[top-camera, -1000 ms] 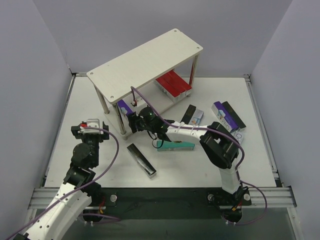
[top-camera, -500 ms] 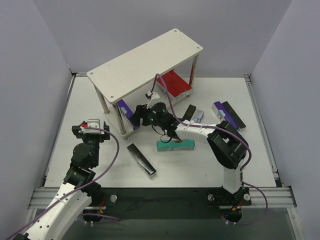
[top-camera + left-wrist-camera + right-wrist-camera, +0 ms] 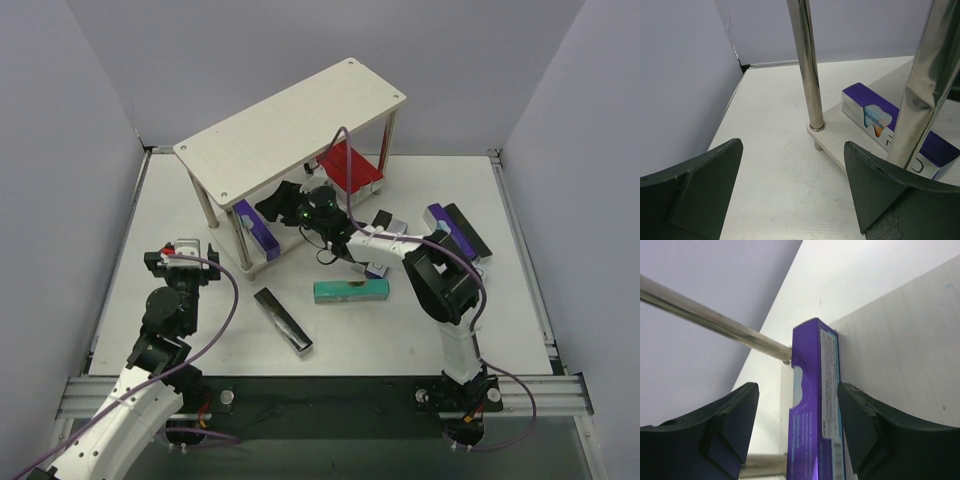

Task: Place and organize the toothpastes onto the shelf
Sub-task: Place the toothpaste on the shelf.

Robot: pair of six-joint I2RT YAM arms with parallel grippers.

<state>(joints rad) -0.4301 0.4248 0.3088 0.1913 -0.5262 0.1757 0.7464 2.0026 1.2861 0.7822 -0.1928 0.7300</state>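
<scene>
The right gripper [image 3: 797,388] reaches under the shelf [image 3: 290,125], left of centre in the overhead view. Its fingers are above and to the right of a purple carton [image 3: 812,370] lying on the lower board [image 3: 900,335]. It is released, clear of both fingers. The carton lies along the board's edge, just beside a metal leg [image 3: 715,320]. Red cartons [image 3: 350,165] lie at the board's far end. A teal carton [image 3: 350,291], a black carton [image 3: 283,320] and several more lie on the desk [image 3: 400,340]. The left gripper [image 3: 792,150] hangs wide apart and empty at the shelf's near-left corner. To do this well, I judge the right gripper should draw straight back along the carton's length. It should close its fingers and keep clear of the leg, so that nothing drags askew.
</scene>
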